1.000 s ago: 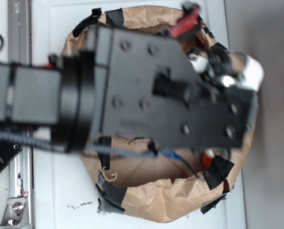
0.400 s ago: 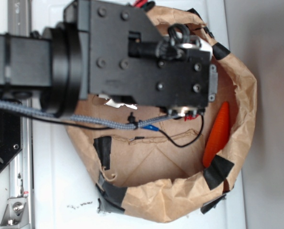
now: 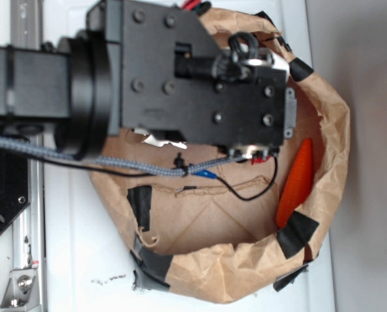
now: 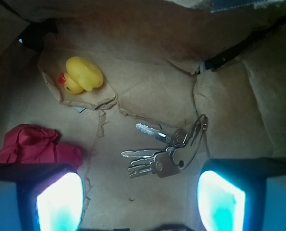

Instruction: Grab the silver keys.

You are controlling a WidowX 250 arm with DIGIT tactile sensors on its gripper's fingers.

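The silver keys (image 4: 164, 151) lie flat on the brown paper floor, several shiny keys on a thin wire ring. In the wrist view my gripper (image 4: 140, 202) hangs above them, open, with nothing between its glowing fingers (image 4: 58, 202). The bunch sits just ahead of the gap, closer to the right finger than the left. In the exterior view the arm's black wrist block (image 3: 200, 78) covers the gripper and part of the keys.
A crumpled brown paper basket (image 3: 330, 130) with black tape patches walls the area. Inside are a yellow rubber duck (image 4: 82, 74), a red cloth (image 4: 34, 144) by the left finger, and an orange carrot-shaped toy (image 3: 297, 182). A braided cable (image 3: 134, 166) crosses the basket.
Since a second ago the arm has shifted toward the top of the exterior view, uncovering the orange toy. It has stayed still over the last half second.
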